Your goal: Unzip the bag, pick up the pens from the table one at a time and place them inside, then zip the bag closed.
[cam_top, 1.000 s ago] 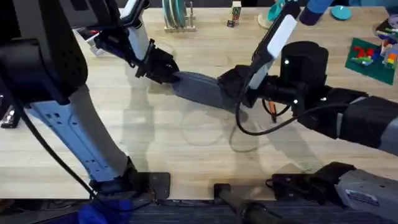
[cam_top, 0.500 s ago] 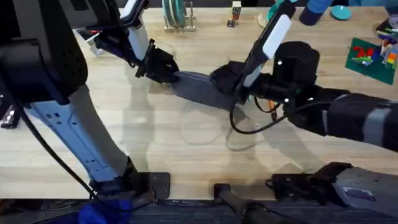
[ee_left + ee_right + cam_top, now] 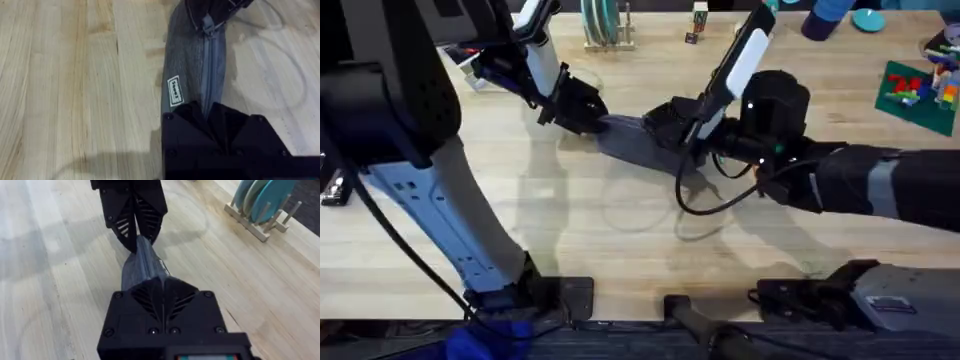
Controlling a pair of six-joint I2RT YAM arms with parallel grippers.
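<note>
The grey-blue bag (image 3: 628, 140) lies slantwise on the table (image 3: 570, 220), just beyond the middle. My left gripper (image 3: 590, 115) is shut on the bag's left end; in the left wrist view its fingers (image 3: 192, 117) clamp the fabric beside a white label (image 3: 173, 90). My right gripper (image 3: 665, 118) is shut on the zipper pull (image 3: 207, 22), over the bag's middle. The zipper (image 3: 210, 65) between the two grippers looks closed. In the right wrist view the right gripper (image 3: 164, 287) sits on the bag (image 3: 142, 262), facing the left gripper (image 3: 136, 234). The pens are hidden.
A wooden rack of plates (image 3: 603, 25) stands at the back, also the rack (image 3: 265, 202). A small figure (image 3: 698, 22) stands beside it. A green plate with coloured bricks (image 3: 920, 90) lies far right. The right arm's cable (image 3: 705, 200) loops over the table.
My right gripper has slid left along the bag toward the left gripper, arm following. The left gripper has stayed on the bag's end.
</note>
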